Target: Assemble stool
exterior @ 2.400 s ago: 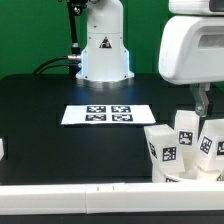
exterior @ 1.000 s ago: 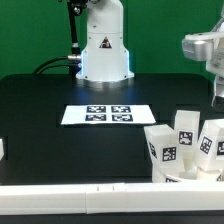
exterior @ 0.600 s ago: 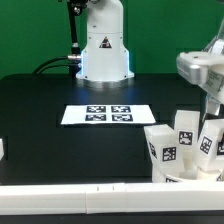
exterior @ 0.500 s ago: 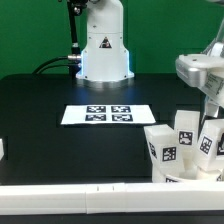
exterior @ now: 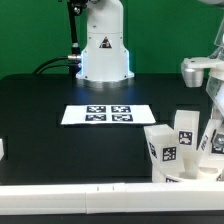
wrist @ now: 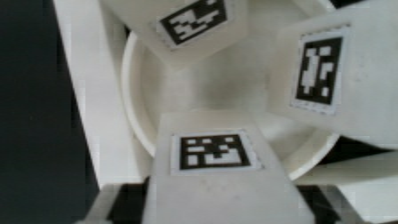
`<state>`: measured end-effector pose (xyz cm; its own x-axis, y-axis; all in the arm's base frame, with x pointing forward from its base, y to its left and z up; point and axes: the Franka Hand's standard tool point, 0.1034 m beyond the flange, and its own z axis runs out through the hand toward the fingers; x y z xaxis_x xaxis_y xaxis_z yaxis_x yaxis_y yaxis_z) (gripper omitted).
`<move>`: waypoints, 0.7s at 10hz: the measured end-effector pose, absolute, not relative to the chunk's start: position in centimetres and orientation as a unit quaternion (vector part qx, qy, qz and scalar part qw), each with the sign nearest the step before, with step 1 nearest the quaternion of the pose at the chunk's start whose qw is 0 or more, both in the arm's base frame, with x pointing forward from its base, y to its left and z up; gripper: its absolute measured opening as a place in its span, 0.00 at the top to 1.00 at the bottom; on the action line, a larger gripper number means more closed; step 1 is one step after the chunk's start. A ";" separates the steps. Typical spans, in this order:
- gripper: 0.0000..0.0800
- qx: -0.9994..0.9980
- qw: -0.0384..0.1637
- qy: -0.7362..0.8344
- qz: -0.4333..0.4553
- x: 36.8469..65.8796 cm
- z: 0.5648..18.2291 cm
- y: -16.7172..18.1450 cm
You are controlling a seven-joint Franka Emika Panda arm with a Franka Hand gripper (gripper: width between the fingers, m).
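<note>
The exterior view shows a black counter (exterior: 40, 120) with the marker board (exterior: 108, 114) at centre. In the lower right corner, tagged white legs (exterior: 162, 150) stand upright, apart, beside the front rail (exterior: 70, 197). The arm (exterior: 205, 72) enters at the right edge; its jaws are cut off, so their state cannot be told. Both views show the round seat (wrist: 210, 95), with three legs standing on it.

Words, numbers: none readable.
Legs (exterior: 163, 150): black-and-white square tags on more than one face.
Marker board (exterior: 107, 115): four square tags.
Wrist view: tags on three legs (wrist: 215, 160).
</note>
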<state>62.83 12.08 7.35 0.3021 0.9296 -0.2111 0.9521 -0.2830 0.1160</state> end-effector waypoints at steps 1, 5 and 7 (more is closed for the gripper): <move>0.58 0.822 0.112 0.557 -0.047 62.8 7.3 12.1; 0.58 0.960 0.122 0.247 -0.047 62.1 7.4 11.6; 0.58 0.976 0.115 0.176 -0.046 62.4 7.4 11.3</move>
